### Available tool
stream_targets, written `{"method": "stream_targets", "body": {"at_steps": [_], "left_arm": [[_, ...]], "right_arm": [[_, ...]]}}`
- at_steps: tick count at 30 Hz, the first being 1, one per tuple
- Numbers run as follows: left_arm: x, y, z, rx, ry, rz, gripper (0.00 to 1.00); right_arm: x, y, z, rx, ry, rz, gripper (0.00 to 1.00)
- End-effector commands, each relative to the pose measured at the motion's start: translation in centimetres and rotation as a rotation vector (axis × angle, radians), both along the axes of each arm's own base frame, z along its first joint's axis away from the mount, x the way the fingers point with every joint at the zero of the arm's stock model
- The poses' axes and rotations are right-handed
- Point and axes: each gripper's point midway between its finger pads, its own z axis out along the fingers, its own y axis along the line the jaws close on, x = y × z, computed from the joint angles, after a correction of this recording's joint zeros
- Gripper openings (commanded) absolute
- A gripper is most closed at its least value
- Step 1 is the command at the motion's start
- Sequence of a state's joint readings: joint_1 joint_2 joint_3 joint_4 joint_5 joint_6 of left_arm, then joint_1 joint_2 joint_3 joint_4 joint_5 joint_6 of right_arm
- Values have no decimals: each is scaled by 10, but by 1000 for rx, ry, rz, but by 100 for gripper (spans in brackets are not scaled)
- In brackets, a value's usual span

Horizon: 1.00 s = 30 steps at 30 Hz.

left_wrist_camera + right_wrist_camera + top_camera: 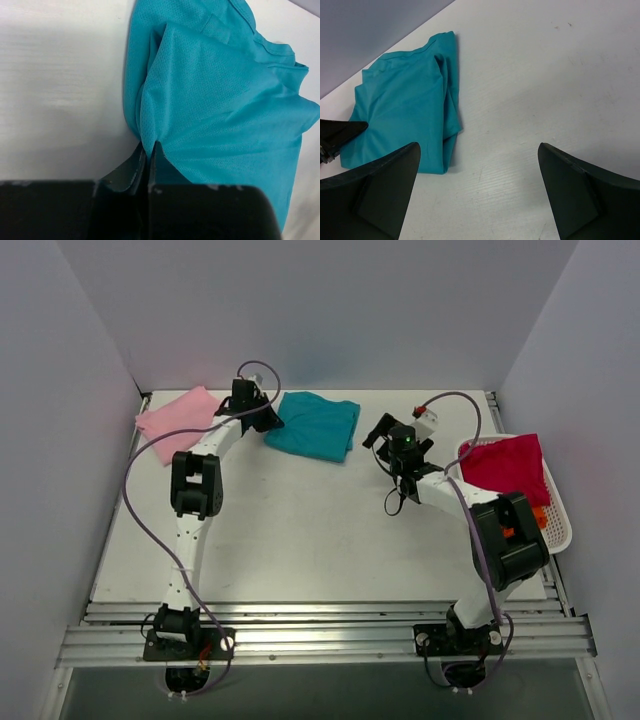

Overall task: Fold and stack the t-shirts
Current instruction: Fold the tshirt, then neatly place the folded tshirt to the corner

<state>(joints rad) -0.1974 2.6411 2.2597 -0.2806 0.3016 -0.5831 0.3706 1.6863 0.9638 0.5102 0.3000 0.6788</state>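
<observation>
Left gripper (pixel 149 152) clenched on the left edge of the teal t-shirt (pixel 318 427), which lies folded at the far middle of the table (pixel 300 530), near the pink t-shirt (pixel 178 412). Right gripper (pixel 477 150) spread wide and empty, well off to the shirt's right. My pinch looks thin to me — only a small bunch of cloth between the tips — so a drag could slip free or pull the folded layers open.
</observation>
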Motion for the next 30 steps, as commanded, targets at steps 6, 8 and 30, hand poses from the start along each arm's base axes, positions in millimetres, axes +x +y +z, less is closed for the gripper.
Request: {"method": "stream_targets", "body": {"at_steps": [6,8,30], "left_arm": [[19,50,54,184,-46,30,2],[26,71,83,205,-96,64,2],[12,301,208,137,-240,414,2]], "right_arm": [[4,-8,30,62,-103,-5,100],[5,-7,26,70,-97,4,100],[35,63,-41,88,-5,182,100]]}}
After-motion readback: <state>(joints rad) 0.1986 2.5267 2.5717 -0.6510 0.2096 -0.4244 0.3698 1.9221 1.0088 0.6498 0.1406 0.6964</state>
